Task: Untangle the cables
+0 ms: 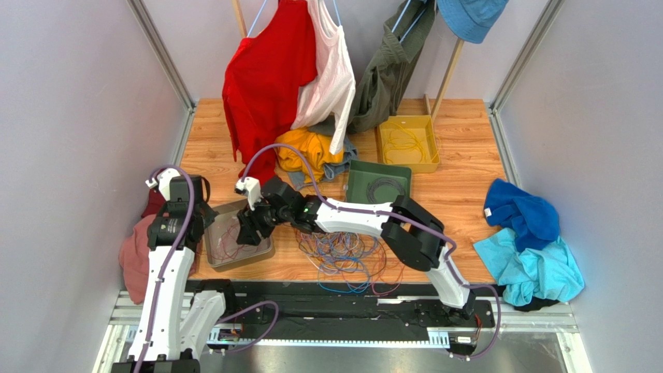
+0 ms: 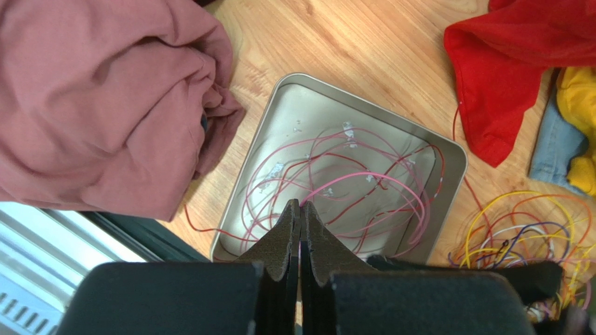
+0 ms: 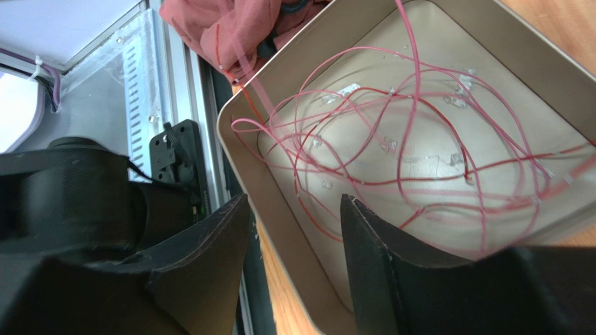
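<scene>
Near-left on the table sits a tray, loose wires lying inside it. The right gripper hangs over that tray's rim; the left gripper is at the tray's edge on its left side. Left of the tray, a cloth heap spills off the table's side. Right of the tray, front and centre, lies the cable tangle. Behind the tangle is a second tray with a coil in it. Behind that, slightly right, is a third tray holding more cables. Garments hang at the back, with a crumpled pile beneath them. More clothes are heaped far right.
</scene>
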